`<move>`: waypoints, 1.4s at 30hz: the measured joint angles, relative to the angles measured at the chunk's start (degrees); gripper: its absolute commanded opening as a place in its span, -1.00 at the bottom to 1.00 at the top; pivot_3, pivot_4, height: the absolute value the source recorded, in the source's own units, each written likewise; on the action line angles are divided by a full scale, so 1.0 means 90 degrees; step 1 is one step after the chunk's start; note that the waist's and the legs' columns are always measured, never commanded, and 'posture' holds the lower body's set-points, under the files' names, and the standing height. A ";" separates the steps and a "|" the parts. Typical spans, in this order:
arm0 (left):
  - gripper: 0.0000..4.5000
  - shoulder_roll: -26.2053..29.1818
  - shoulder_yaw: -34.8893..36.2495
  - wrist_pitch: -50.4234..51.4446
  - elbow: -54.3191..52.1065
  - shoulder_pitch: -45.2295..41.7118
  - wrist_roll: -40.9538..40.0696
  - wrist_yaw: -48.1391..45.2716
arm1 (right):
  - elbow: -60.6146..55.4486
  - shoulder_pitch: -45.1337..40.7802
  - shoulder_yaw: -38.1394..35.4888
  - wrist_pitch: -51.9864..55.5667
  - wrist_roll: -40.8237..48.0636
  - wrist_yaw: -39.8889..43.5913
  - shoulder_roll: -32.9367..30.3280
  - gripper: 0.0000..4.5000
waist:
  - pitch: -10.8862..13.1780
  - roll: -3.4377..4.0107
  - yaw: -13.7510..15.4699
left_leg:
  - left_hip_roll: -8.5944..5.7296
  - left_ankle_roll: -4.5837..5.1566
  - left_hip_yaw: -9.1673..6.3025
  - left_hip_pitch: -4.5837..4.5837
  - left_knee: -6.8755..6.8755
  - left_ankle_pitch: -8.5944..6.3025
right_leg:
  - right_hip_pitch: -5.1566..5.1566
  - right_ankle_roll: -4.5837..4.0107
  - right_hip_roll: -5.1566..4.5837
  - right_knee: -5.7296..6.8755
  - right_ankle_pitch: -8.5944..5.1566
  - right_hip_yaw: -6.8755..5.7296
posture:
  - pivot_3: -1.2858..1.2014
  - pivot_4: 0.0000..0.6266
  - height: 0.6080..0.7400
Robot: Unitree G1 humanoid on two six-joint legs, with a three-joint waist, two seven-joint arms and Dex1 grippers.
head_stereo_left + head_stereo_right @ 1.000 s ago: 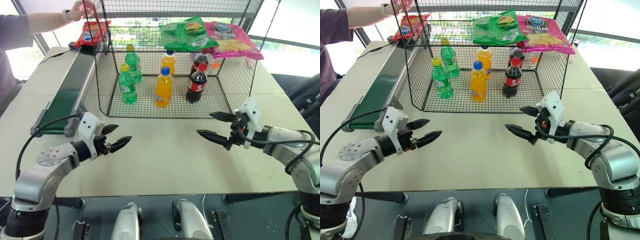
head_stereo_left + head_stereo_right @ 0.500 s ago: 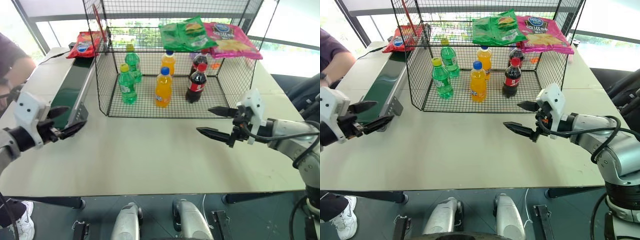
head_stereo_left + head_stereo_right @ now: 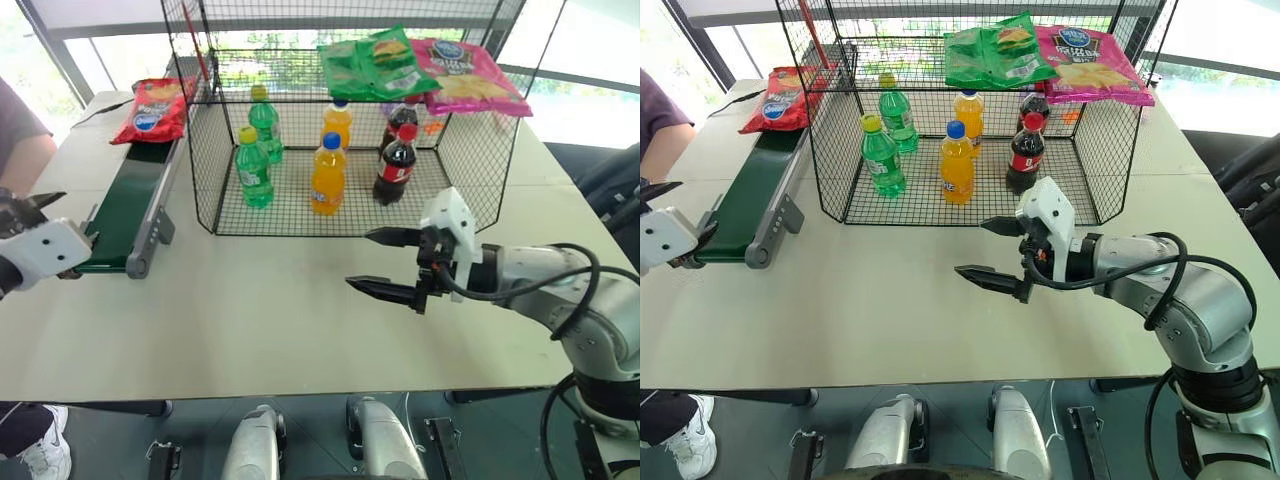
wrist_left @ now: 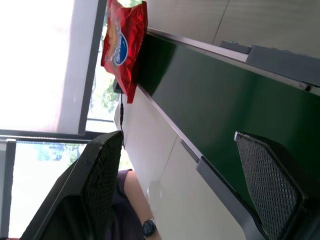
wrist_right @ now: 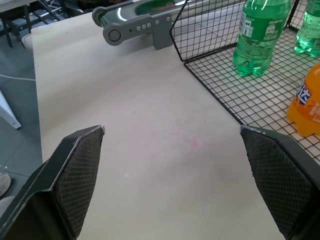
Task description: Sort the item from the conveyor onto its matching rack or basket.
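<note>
The red bag (image 3: pixel 152 108) lies flat on the far end of the green conveyor (image 3: pixel 128 205), just beside the left wall of the wire cage (image 3: pixel 205 160) and outside it. The conveyor runs along the left part of the desk (image 3: pixel 270 320) toward the near edge. On the cage's top shelf lie a green bag (image 3: pixel 375 65) and a pink bag (image 3: pixel 468 78), side by side and touching. Inside the cage stand two green bottles (image 3: pixel 254 168), two orange bottles (image 3: pixel 327 176) and two cola bottles (image 3: pixel 396 165), all upright. The left tool (image 3: pixel 30 240) sits at the left edge of the head view, near the conveyor's near end; in its wrist view its two fingers (image 4: pixel 97 185) stand wide apart with nothing between them, looking along the belt toward the red bag. The right tool (image 3: pixel 385 262) hovers over bare desk in front of the cage, pointing left, its fingers (image 5: pixel 80 175) spread wide and empty. A person's arm (image 3: pixel 22 140) shows at the far left beside the desk, with a wristwatch visible in the left wrist view.
</note>
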 measured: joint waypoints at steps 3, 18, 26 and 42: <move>0.66 -0.0087 -0.0052 -0.0157 0.0144 0.0008 0.0140 0.0043 | 0.0024 0.0000 -0.0011 -0.0111 -0.0062 0.0047 -0.0041 1.00 | -0.0001 -0.0002 -0.0004 | -0.0001 0.0000 0.0005 0.0009 0.0003 0.0000 | 0.0005 0.0001 -0.0002 0.0002 0.0001 -0.0018 | 0.03 -0.52 1.00; 0.66 -0.0095 -0.0369 -0.0556 0.0507 -0.0182 0.0710 0.0418 | 0.0034 0.0004 0.0100 -0.0248 -0.0360 -0.0019 -0.0033 1.00 | -0.0001 -0.0002 -0.0002 | 0.0014 0.0001 -0.0005 0.0019 0.0007 0.0001 | 0.0006 -0.0002 -0.0001 0.0028 0.0004 -0.0065 | 0.03 -0.52 1.00; 0.66 -0.0095 -0.0555 -0.0638 0.0590 -0.0343 0.0925 0.0575 | 0.0105 0.0005 0.0095 -0.0342 -0.0422 0.0021 -0.0054 1.00 | -0.0001 -0.0003 0.0001 | 0.0014 0.0001 -0.0006 0.0022 0.0016 0.0001 | 0.0005 -0.0002 -0.0002 0.0047 0.0003 -0.0065 | 0.03 -0.52 1.00; 0.09 -0.0127 -0.1377 -0.0471 0.0875 -0.1017 0.1259 0.0680 | 0.0114 -0.0004 0.0083 -0.0360 -0.0498 -0.0054 -0.0102 1.00 | -0.0001 -0.0003 0.0007 | 0.0016 0.0001 -0.0009 0.0022 0.0057 0.0001 | 0.0011 -0.0002 -0.0003 0.0078 0.0003 -0.0066 | 0.03 -0.52 1.00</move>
